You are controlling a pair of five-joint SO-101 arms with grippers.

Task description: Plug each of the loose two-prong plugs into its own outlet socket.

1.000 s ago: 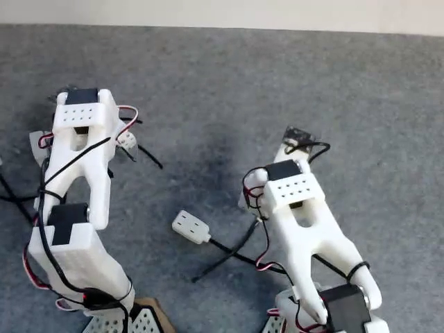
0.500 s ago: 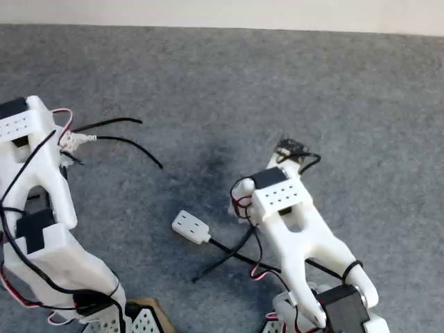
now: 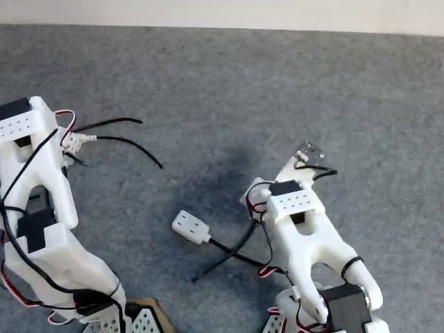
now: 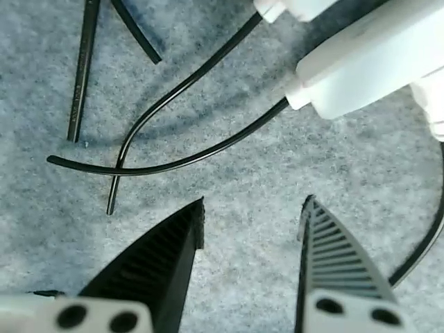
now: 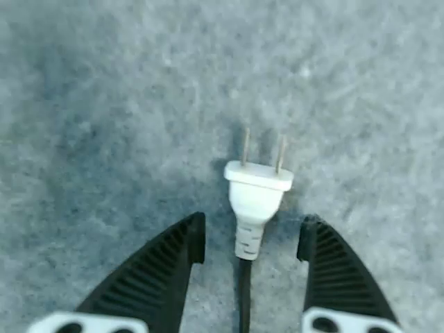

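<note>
At 9 o'clock on the grey desk in the high view stands the left arm, bent along the edge. In its wrist view the left jaws are released, the two fingers spread apart above the grey surface. Past their tips lie several loose black cords with cut ends, two of them crossing. Beside them is a white block with a cord running out of its end. Whether it is a plug or a socket I cannot tell.

At 7 o'clock, between the arms, a white socket lies flat on the desk, apart from both. Its black cord trails toward 5 o'clock, under the right arm. That arm extends from 5 o'clock toward the centre.

In its wrist view the right jaws are released too, with one finger on each side of a white plug. The plug lies flat on the desk between them and touches neither. Its two prongs point away from the jaws, and its cord runs back between the fingers.
</note>
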